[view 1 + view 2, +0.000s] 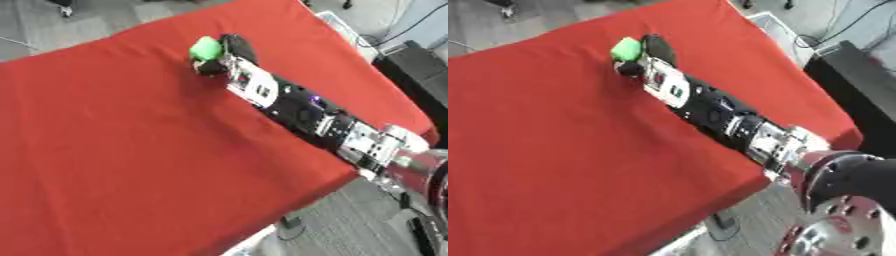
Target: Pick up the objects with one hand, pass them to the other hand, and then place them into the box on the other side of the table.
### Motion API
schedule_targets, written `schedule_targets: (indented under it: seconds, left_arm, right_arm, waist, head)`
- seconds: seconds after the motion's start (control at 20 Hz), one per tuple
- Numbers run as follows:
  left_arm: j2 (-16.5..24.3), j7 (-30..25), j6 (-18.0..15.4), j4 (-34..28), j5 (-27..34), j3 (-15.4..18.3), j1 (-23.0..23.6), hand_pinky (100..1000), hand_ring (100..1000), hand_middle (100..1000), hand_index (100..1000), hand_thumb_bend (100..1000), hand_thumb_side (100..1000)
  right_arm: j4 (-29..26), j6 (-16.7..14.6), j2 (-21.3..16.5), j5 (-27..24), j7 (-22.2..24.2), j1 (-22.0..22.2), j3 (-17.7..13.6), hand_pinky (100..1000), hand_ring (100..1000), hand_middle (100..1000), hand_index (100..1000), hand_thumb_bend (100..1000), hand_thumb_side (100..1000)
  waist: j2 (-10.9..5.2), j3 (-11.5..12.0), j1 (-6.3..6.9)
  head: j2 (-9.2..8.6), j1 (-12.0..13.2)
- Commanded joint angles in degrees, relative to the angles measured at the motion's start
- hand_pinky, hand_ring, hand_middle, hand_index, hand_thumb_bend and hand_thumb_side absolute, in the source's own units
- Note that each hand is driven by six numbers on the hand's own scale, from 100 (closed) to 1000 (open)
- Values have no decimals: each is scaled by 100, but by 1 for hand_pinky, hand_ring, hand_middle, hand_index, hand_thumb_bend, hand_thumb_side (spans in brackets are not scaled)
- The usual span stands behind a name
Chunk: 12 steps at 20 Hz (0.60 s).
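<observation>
A small bright green object (pixel 206 48) lies on the red tablecloth (pixel 114 130) toward the far middle of the table. My right hand (pixel 229 54) reaches in from the lower right across the cloth, and its black fingers curl round the green object, with the thumb below it and the other fingers along its right side. Whether the object is lifted off the cloth I cannot tell. The right forearm (pixel 710 110), black with silver and white parts, stretches low over the table. My left hand shows in neither view. A pale open box is visible beyond the table's right edge.
The table lies askew, its right edge running from top centre to the lower right. Beyond that edge are a black case (pixel 420 70), cables and grey floor. A table leg foot (pixel 289 227) shows below the front edge.
</observation>
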Motion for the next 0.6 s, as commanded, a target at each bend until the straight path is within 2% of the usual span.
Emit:
schedule_targets:
  seconds: [0.05,0.1,0.15,0.2,0.25,0.45,0.6]
  left_arm:
    - [489,-221,-238,78,-12,20,22,777,663,683,899,611,676]
    - [608,-221,-267,177,-32,-31,50,776,662,683,899,610,677]
    - [710,-221,-312,276,-35,-71,71,775,659,680,899,605,682]
    - [825,-221,-357,391,-74,-153,87,771,658,679,899,601,690]
    - [948,-221,-411,515,-135,-260,92,774,658,679,900,597,702]
    - [1447,-221,-653,1029,-412,-756,31,770,654,677,899,589,743]
    - [1611,-221,-795,1428,-631,-1154,-133,766,656,679,900,594,771]
  right_arm:
    - [-514,1432,-103,191,-1582,-103,332,100,601,381,396,100,100]
    - [-647,1384,-81,271,-1534,-150,464,100,604,383,398,101,100]
    - [-785,1319,-67,354,-1466,-182,601,100,632,406,422,148,100]
    - [-923,1245,-53,439,-1390,-240,738,100,662,432,446,100,130]
    - [-1058,1167,-32,522,-1311,-309,873,100,679,444,461,205,100]
    - [-1582,850,124,844,-992,-672,1397,100,744,501,528,275,100]
    - [-1982,604,304,1090,-746,-1006,1796,100,766,528,557,296,100]
  waist:
    - [-189,-58,-45]
    - [-228,-96,-65]
    - [-258,-133,-81]
    - [-304,-163,-104]
    - [-351,-192,-122]
    - [-498,-306,-162]
    - [-580,-387,-147]
  head:
    - [91,194]
    - [101,259]
    - [107,310]
    - [109,359]
    - [110,412]
    - [111,663]
    - [111,848]
